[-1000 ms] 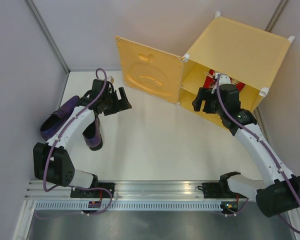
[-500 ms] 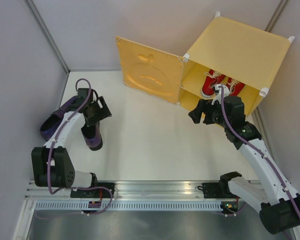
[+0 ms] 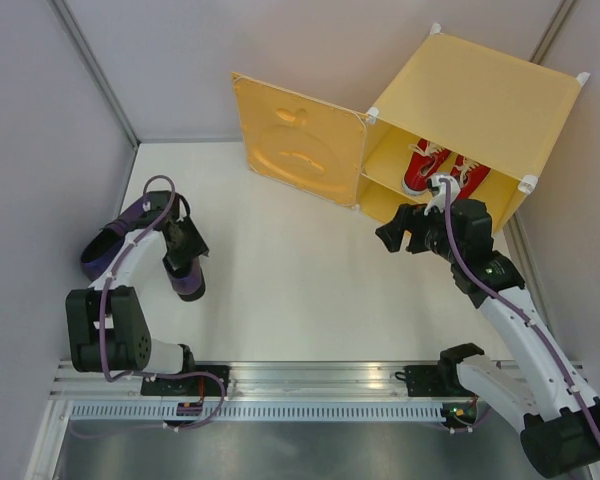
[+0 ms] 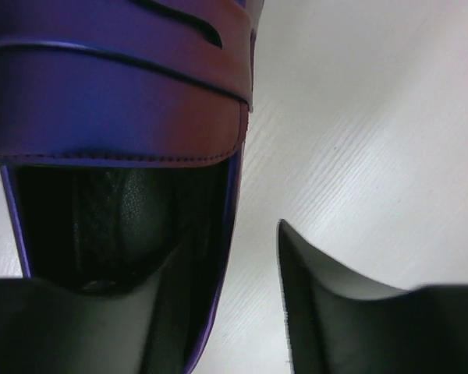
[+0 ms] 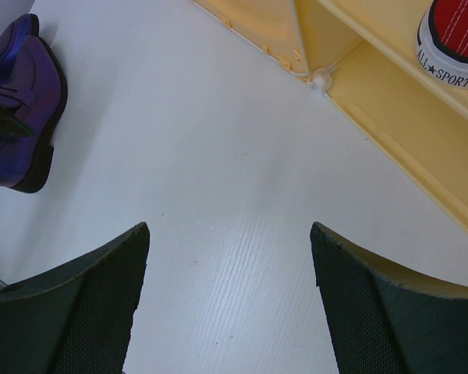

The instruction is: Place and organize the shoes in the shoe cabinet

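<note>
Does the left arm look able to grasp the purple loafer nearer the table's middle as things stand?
Probably yes. The left gripper sits right at that purple loafer, one finger seemingly inside its opening and the other outside its side wall, jaws half open and closing, with that wall in between.

purple loafer: upper left, close | gripper: straddles its side wall | outer finger: gap to wall

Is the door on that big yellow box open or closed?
Open. The apple-embossed door of the yellow-orange plastic cabinet stands swung out to the left, and red canvas sneakers show inside.
</note>
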{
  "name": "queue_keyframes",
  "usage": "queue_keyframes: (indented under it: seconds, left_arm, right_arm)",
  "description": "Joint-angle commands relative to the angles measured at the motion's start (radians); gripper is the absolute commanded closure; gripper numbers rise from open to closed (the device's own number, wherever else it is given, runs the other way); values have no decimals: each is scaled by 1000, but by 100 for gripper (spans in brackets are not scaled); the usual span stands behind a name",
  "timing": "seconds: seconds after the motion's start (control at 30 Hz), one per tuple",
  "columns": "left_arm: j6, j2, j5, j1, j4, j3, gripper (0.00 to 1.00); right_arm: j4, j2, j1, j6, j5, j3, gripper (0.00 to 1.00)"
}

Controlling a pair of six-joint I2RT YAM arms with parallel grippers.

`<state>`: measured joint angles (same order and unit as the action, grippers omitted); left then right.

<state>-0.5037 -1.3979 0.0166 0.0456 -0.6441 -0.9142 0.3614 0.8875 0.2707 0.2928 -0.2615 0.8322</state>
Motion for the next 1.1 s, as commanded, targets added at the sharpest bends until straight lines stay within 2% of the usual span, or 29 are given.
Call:
queue_keyframes:
  seconds: [0.0, 0.03, 0.07, 0.23, 0.33, 0.37, 0.43, 0.47, 0.67, 0.77, 0.87, 1.07]
  left_arm:
    - [-10, -7, -59, -21, -12, 17, 55]
    - [-13, 0, -63, -32, -11, 20, 61]
    - [-21, 7, -63, -79, -11, 23, 72]
    - [-71, 60, -102, -222, -11, 23, 96]
    - [-117, 69, -87, -370, -11, -12, 98]
    - [-142, 65, -78, -450, -11, -40, 98]
    - [-163, 47, -66, -525, -11, -72, 98]
    - [-182, 16, -52, -600, -12, -90, 98]
    - [-207, -136, -21, -870, -11, -264, 98]
    - [-158, -255, -20, -976, -11, -382, 98]
    - [-90, -403, -27, -1052, -11, -564, 98]
    - [54, -637, -61, -1112, -12, -858, 98]
  right_arm:
    - [-44, -18, 10, 5, -4, -7, 13]
    - [-44, -19, 13, 3, -1, -7, 13]
    - [-45, -19, 15, 2, 2, -5, 13]
    - [-24, -24, 19, 0, 14, 10, 13]
    - [-4, -33, 18, 0, 37, 22, 14]
    - [4, -39, 19, 0, 45, 24, 14]
    - [8, -57, 18, 5, 70, 28, 14]
    - [16, -64, 18, 6, 79, 30, 13]
    - [53, -124, 18, 22, 146, 47, 14]
    - [63, -157, 18, 37, 204, 54, 14]
    - [70, -186, 18, 51, 240, 56, 14]
    - [100, -243, 19, 63, 327, 59, 14]
